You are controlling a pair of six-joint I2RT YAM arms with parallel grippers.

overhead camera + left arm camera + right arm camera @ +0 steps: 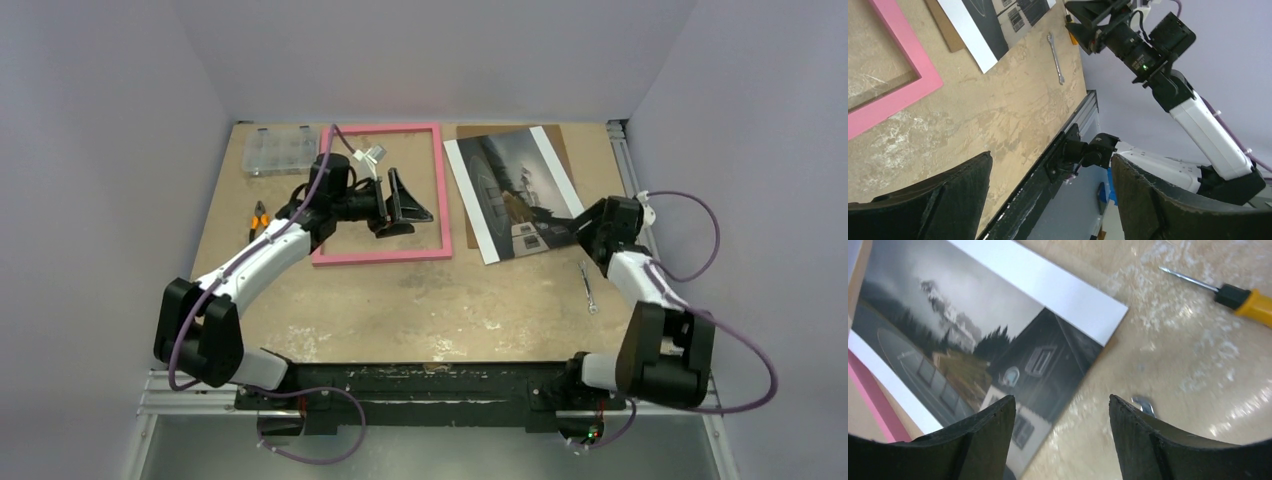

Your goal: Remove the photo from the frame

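Looks like this one's basically done. The photo (515, 195) lies flat toward the far right corner of the tabletop, partly on a brown backing board (560, 140), just beside the empty pink frame (437, 190). The right gripper (1061, 402) sits at the photo's near corner, jaws apart, holding nothing. The left gripper (1050, 157) hovers over the frame, wide apart too. I'd guess all that's left is pulling both arms clear.

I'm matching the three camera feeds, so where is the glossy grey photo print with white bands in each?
Top external: the glossy grey rectangular photo lies right of centre, right of the thin pink rectangular frame.
Left wrist: photo at the top edge, left of centre.
Right wrist: photo fills the left and centre.
Shared landmark: the frame, upper left for the left wrist, a left-edge sliver for the right wrist.
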